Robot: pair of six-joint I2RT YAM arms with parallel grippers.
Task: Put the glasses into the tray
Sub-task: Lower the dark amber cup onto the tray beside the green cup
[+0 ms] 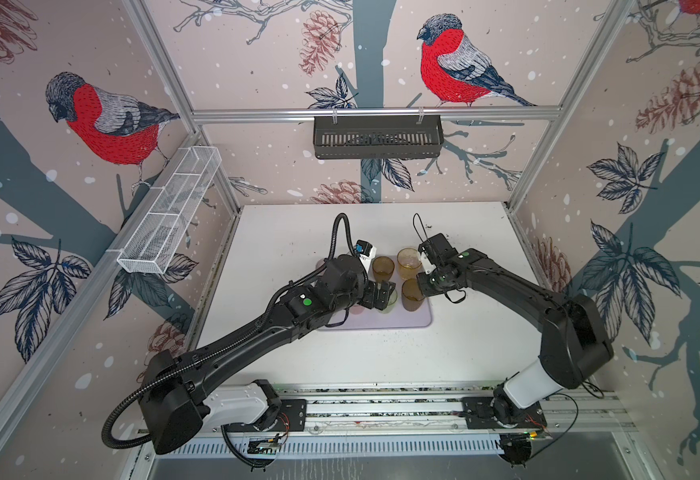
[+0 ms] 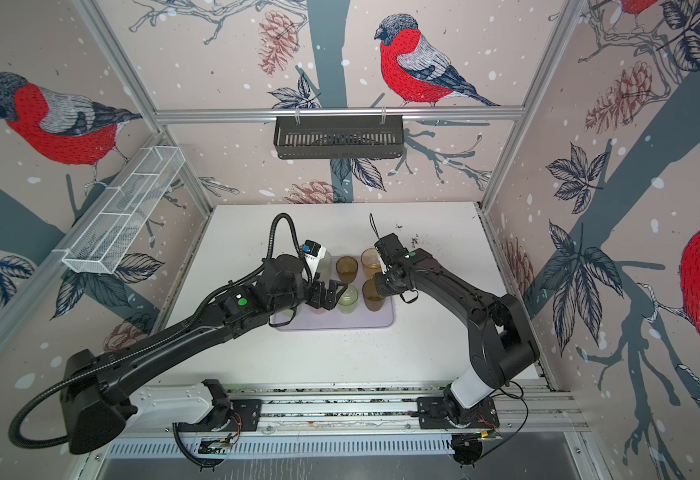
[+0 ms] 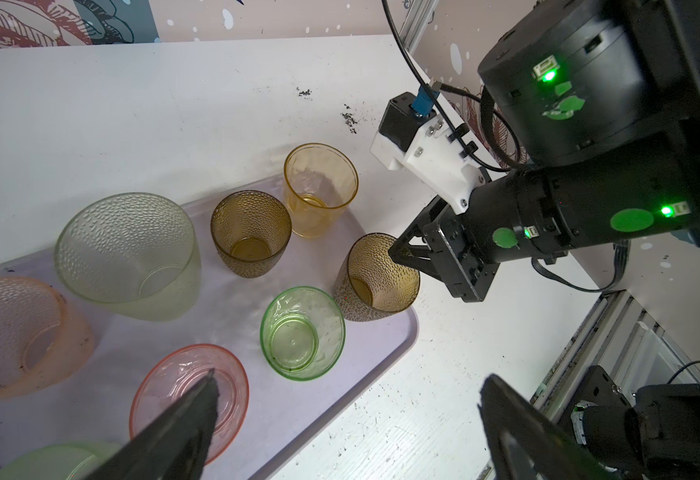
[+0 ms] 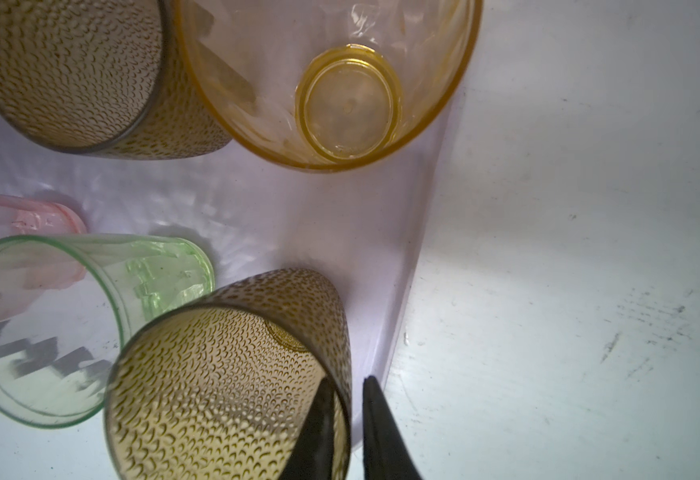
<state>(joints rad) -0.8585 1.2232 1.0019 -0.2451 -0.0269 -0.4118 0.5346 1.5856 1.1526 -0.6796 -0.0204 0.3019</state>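
Note:
Several glasses stand upright on the lavender tray [image 3: 381,353] [image 1: 381,322]: a frosted pale green one [image 3: 128,253], two pink ones [image 3: 20,336] [image 3: 174,382], a bright green one [image 3: 302,332], a yellow-amber one [image 3: 319,187] and two dark olive-brown ones [image 3: 250,232] [image 3: 377,278]. My right gripper [image 4: 347,381] [image 3: 394,251] straddles the rim of the olive-brown glass [image 4: 223,374] at the tray's right edge. One finger is inside and one outside, a thin gap showing beside the wall. My left gripper [image 3: 350,374] [image 1: 383,293] hangs wide open over the tray's front edge, holding nothing.
A black slotted basket [image 1: 377,137] hangs on the back wall and a white wire mesh basket [image 1: 169,212] on the left wall. Dark specks [image 3: 350,118] dot the white table beyond the tray. The arms' rail [image 1: 381,409] runs along the front.

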